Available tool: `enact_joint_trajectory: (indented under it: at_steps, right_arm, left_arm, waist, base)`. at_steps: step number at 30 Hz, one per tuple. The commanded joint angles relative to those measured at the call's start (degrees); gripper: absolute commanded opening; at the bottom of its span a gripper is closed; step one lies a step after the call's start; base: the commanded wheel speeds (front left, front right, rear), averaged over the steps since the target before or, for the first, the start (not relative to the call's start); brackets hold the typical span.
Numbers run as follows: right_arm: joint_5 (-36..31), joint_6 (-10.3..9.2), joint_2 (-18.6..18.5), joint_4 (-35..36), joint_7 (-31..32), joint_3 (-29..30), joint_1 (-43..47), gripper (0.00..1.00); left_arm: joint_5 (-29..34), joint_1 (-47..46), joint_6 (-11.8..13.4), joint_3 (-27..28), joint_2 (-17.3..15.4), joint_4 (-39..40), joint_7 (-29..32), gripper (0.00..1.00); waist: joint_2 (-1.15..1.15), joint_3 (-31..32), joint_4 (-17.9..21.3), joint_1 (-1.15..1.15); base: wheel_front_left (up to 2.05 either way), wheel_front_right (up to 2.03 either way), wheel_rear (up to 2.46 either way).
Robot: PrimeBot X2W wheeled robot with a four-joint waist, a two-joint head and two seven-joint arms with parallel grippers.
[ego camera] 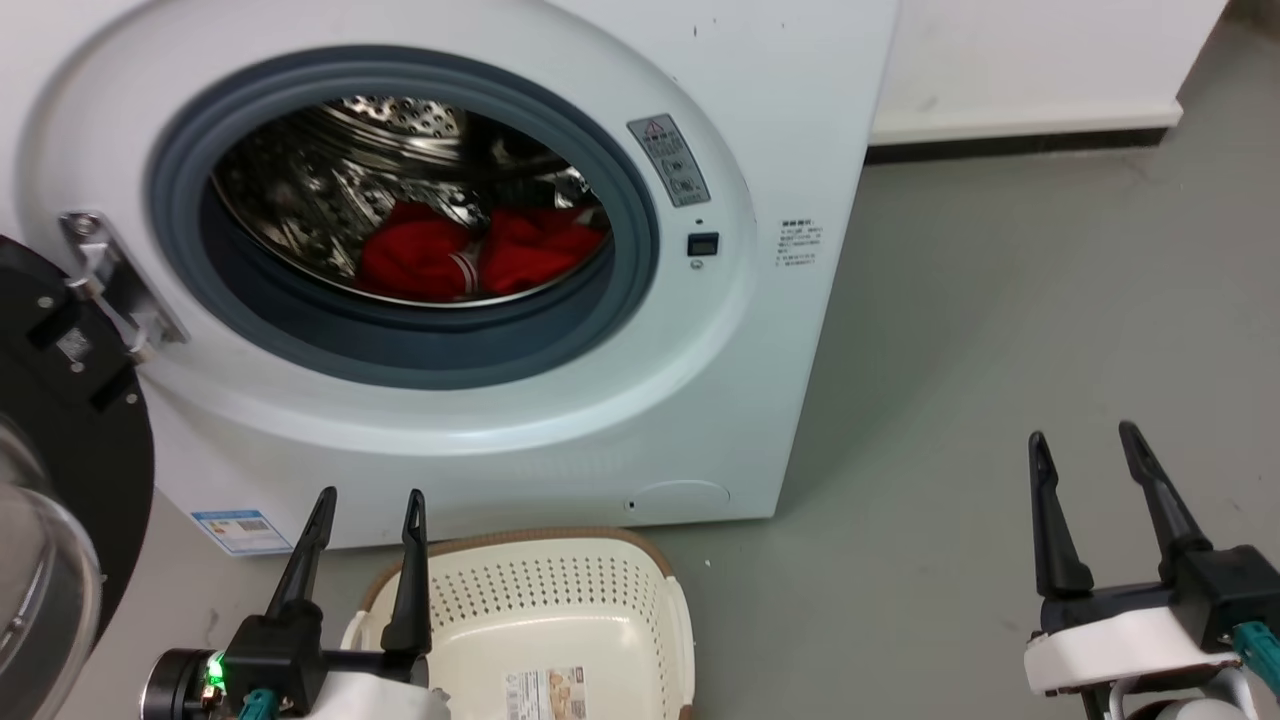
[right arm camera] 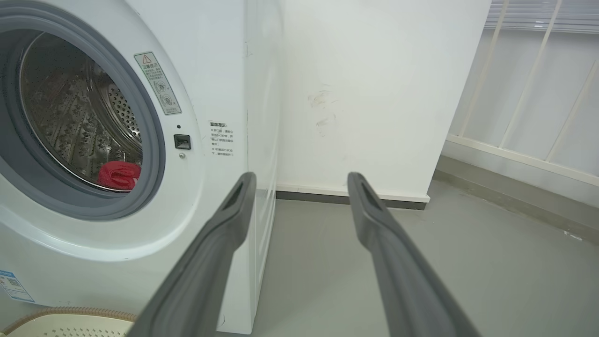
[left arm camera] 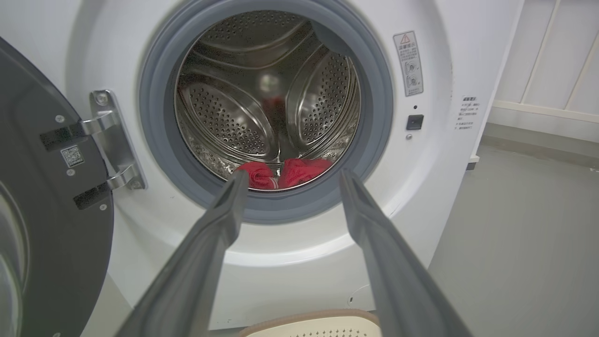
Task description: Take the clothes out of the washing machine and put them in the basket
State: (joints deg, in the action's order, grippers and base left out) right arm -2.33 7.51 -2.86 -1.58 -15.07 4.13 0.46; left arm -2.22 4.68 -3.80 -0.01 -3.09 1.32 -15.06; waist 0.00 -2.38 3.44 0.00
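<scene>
The white washing machine (ego camera: 560,400) stands with its black-framed door (ego camera: 60,430) swung open at the left. Red clothes (ego camera: 480,255) with a bit of white trim lie at the bottom of the steel drum; the same clothes (left arm camera: 281,172) appear low in the porthole in the left wrist view, and the clothes (right arm camera: 119,174) also show in the right wrist view. The cream basket (ego camera: 560,620) sits on the floor just below the washer front. My left gripper (ego camera: 370,497) is open above the basket's left rim. My right gripper (ego camera: 1085,437) is open over bare floor, right of the machine.
Grey floor (ego camera: 1000,330) stretches to the right of the washer. A white wall with a dark skirting (ego camera: 1020,145) runs behind it. The open door hangs on a metal hinge (ego camera: 110,280) at the left. A white railing (right arm camera: 538,117) stands at the far right.
</scene>
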Motion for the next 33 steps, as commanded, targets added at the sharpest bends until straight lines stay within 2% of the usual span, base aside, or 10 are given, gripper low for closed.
enact_joint_trajectory:
  at_steps: [1,5,9,12,16,19,25,33]
  right_arm:
    - [0.49,-0.04,-0.02,0.57,-0.16,-0.03,-1.39,1.0]
    - [1.38,-0.04,-0.01,1.68,-0.15,0.2,-3.75,1.0]
    - [2.61,-0.04,0.0,2.8,-0.15,0.71,-6.71,1.0]
    - [3.33,-0.04,0.02,3.12,-0.15,0.76,-8.2,1.0]
    - [4.18,-0.04,0.03,3.64,-0.15,-0.45,-10.84,1.0]
    - [6.03,-0.05,0.0,4.54,-0.15,-0.49,-12.87,1.0]
    - [9.73,-0.05,0.03,6.52,-0.15,-0.14,-15.62,1.0]
    - [13.16,-0.06,-0.02,7.5,-0.16,-4.21,-16.88,1.0]
  left_arm:
    - [-0.24,-1.12,-0.73,0.38,0.02,-1.06,-0.17,1.0]
    - [0.08,-5.2,-1.71,1.33,-1.89,-3.34,-0.17,1.0]
    - [0.26,-12.47,-2.62,2.48,-5.48,-5.53,-0.17,1.0]
    - [0.14,-16.79,-2.85,2.91,-7.44,-7.47,-0.17,1.0]
    - [-0.26,-26.55,-3.38,2.88,-13.43,-13.02,-0.17,1.0]
    - [-1.09,-35.46,-3.53,2.42,-19.48,-17.86,1.22,1.0]
    - [-2.64,-54.07,-3.63,-7.21,-31.92,-25.52,8.39,1.0]
    - [-8.18,-77.14,-3.6,-21.36,-42.95,-34.83,26.17,1.0]
  waist:
    - [0.0,-2.36,1.2,0.0]
    - [0.0,-8.28,2.86,0.0]
    - [0.0,-16.43,4.38,0.0]
    - [0.0,-19.96,5.07,0.0]
    - [0.0,-26.48,7.33,0.0]
    - [0.0,-31.41,9.66,0.0]
    - [0.0,-39.67,12.8,0.0]
    - [0.0,-46.05,16.39,0.0]
  base:
    - [0.0,0.0,0.0]
    - [0.0,0.0,0.0]
    - [0.0,0.0,0.0]
    - [0.0,0.0,0.0]
    - [0.0,0.0,0.0]
    - [0.0,0.0,0.0]
    - [0.0,0.0,0.0]
    - [0.0,0.0,0.0]
